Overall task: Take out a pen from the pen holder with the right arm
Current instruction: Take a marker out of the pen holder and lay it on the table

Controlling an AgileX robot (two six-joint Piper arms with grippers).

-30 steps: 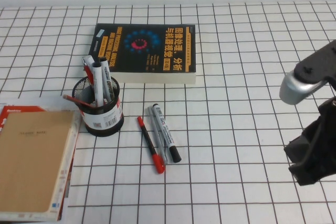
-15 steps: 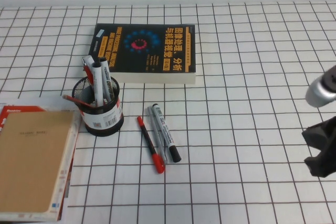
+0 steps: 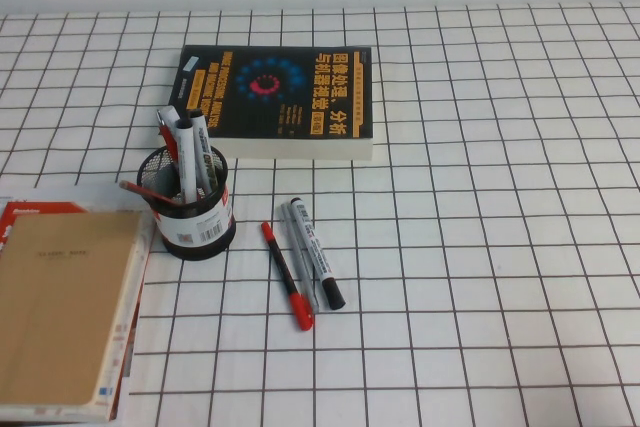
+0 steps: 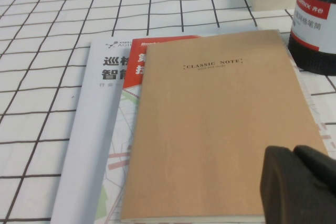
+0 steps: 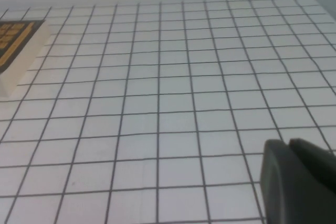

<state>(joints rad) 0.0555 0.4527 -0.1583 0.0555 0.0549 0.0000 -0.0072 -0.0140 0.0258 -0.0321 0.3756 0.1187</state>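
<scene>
On the near-left part of the table the black mesh pen holder [image 3: 196,227] stands upright with several pens [image 3: 190,152] still sticking out of it. It sits between the brown notebook [image 3: 65,307] on its left and three loose pens on its right. Those are a red pen, a thin grey pen and a white-grey marker with a black cap [image 3: 315,265], lying side by side on the checked tablecloth [image 3: 480,197] just beside the holder. A black book [image 3: 275,97] lies beyond them, farther back. What has changed is on the right: a second ago the right arm filled the right edge of the high view, half a second ago only part of it showed, and now it is gone from that view. Its wrist camera shows the right gripper [image 5: 290,148] clenched on nothing above bare grid squares, well apart from the holder, with only a corner of the black book in sight there. The left gripper [image 4: 295,155] hangs over the near end of the brown notebook, its fingers pressed together and empty. With pens already lying outside the holder and the right arm pulled away empty, the take-out looks finished and the arm appears to be retreating to rest.
</scene>
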